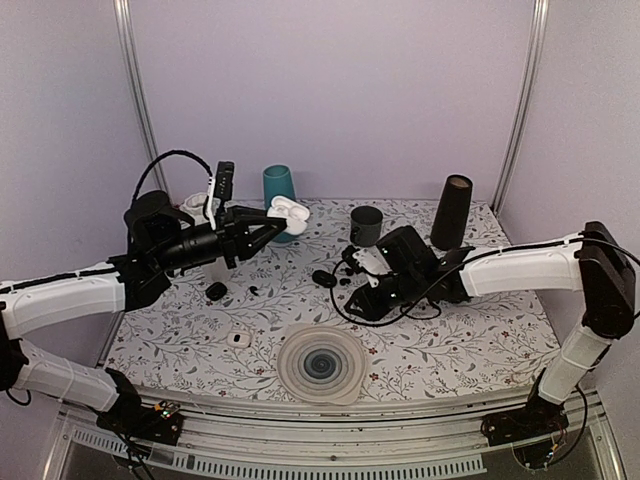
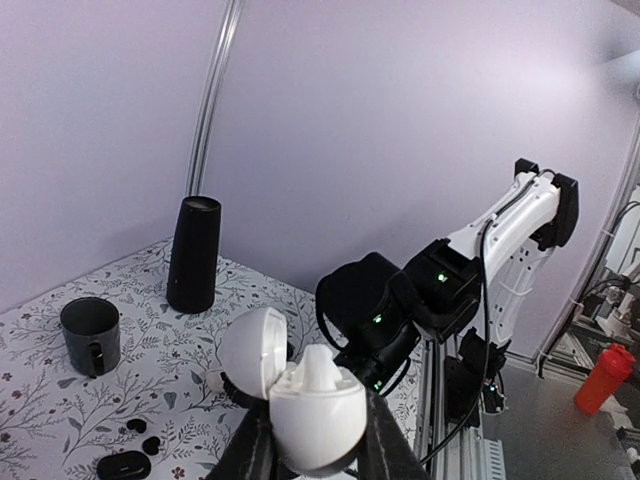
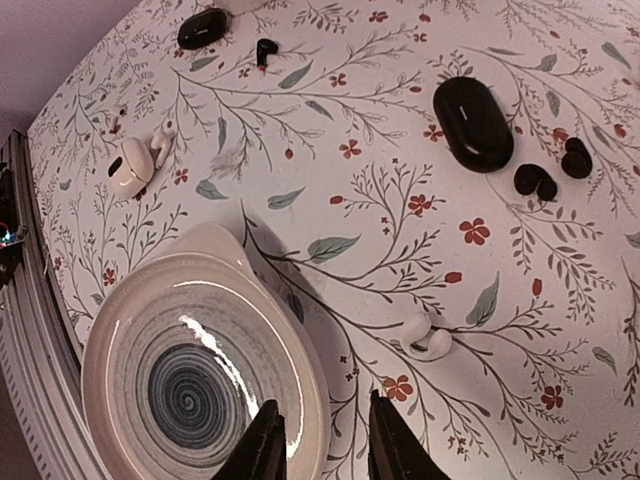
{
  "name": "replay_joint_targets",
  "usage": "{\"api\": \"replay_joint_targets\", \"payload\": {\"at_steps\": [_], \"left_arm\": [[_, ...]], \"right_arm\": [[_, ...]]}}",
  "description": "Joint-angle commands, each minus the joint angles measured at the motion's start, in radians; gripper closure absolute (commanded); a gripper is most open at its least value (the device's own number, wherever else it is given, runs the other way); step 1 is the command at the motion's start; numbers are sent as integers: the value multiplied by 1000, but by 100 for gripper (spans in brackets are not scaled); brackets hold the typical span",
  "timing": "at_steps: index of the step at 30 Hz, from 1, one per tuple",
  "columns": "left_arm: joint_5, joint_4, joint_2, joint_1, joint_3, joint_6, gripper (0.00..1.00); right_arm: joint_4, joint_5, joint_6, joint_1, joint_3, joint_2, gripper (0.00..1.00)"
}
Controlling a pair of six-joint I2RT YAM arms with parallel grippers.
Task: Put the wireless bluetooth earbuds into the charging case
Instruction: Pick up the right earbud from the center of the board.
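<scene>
Earbuds (image 3: 535,180) lie loose on the surface (image 3: 380,130). They look tiny, glossy, hard and very light, so one would likely skid or flip if pinched off-centre. The rounded body, taken squarely from above, seems the best hold.

At the left of the top view, the left end effector (image 2: 316,445) is clamped on the white charging case (image 1: 288,210). It holds the case raised above the surface with the lid hinged open. A white stub stands in the open half, perhaps a bud already seated; I cannot tell. The case is smooth and rounded, so a sideways push could twist it in the grip.

In the right wrist view, the surface's edge runs down the far left. The plate (image 3: 130,320) fills the lower left, and its raised rim sits just beside the left finger. At bottom centre the right end effector (image 3: 322,440) hovers with a narrow gap between its fingers and nothing in it. Just right of it and a little higher in the frame, a white earbud (image 3: 424,340) lies apart from the plate, with bare surface on its other sides. That leaves room to approach from the right or from above, and the plate rim is the thing to avoid.

At upper right a black case (image 3: 473,123) and the black pair sit well apart from the white one.
</scene>
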Motion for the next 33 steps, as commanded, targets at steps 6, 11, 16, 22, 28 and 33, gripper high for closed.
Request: {"api": "replay_joint_targets", "payload": {"at_steps": [6,11,16,22,28,33], "left_arm": [[-11,5,-55,21,-29,1,100],[-11,7,-62,23,-33,-1,100],[-8,8,-60,24,-30,-3,100],[-7,1,-62,24,-25,-1,100],[-9,-12,-68,26,-23,3,100],[-7,-15,-68,26,-17,5,100]], "right_arm": [[-75,-95,0,-13,170,215,72],[-82,-118,27,-32,210,260,72],[-74,-169,51,-66,221,292,72],[-69,-227,68,-86,247,321,72],[-64,-274,68,-85,252,339,72],[-53,-294,78,-85,257,359,72]]}}
